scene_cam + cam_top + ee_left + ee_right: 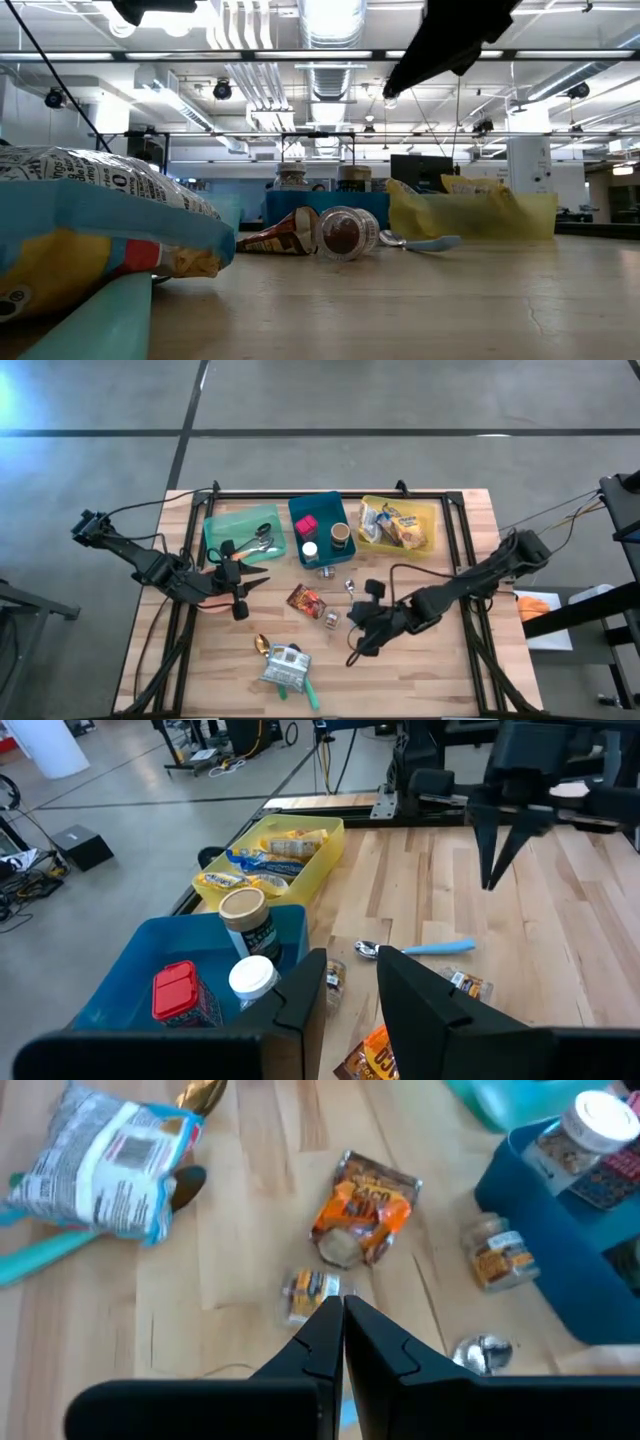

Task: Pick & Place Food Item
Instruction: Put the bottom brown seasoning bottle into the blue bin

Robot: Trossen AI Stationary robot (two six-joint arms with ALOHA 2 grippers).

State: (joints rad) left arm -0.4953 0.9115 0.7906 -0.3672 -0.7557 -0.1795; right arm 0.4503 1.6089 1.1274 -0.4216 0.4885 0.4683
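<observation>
Wooden slatted desk (440,660) on a grey concrete floor; an open hall with ceiling lights lies behind it in the low view.

Far edge, three bins in a row: green bin (243,535) holding metal utensils; blue bin (322,528) holding a red-lidded container (182,995), a white-capped bottle (252,977) and a brown-lidded cup (245,915); yellow bin (400,525) holding snack packets.

Loose on the desk: orange snack packet (362,1208), near the middle, just in front of the blue bin; small jar (312,1293) lying on its side close beside that packet; second small jar (495,1255) next to the blue bin; spoon with light blue handle (420,950); silver-and-blue chip bag (283,665) near the front edge, lying across a teal-handled utensil (309,693); gold spoon (261,644) beside the bag.

Left claw (244,587): in front of the green bin, fingers a narrow gap apart, nothing visibly between them.

Right claw (357,628): right of the orange packet, fingers pressed fully together, empty, above the lying jar in its wrist view.
</observation>
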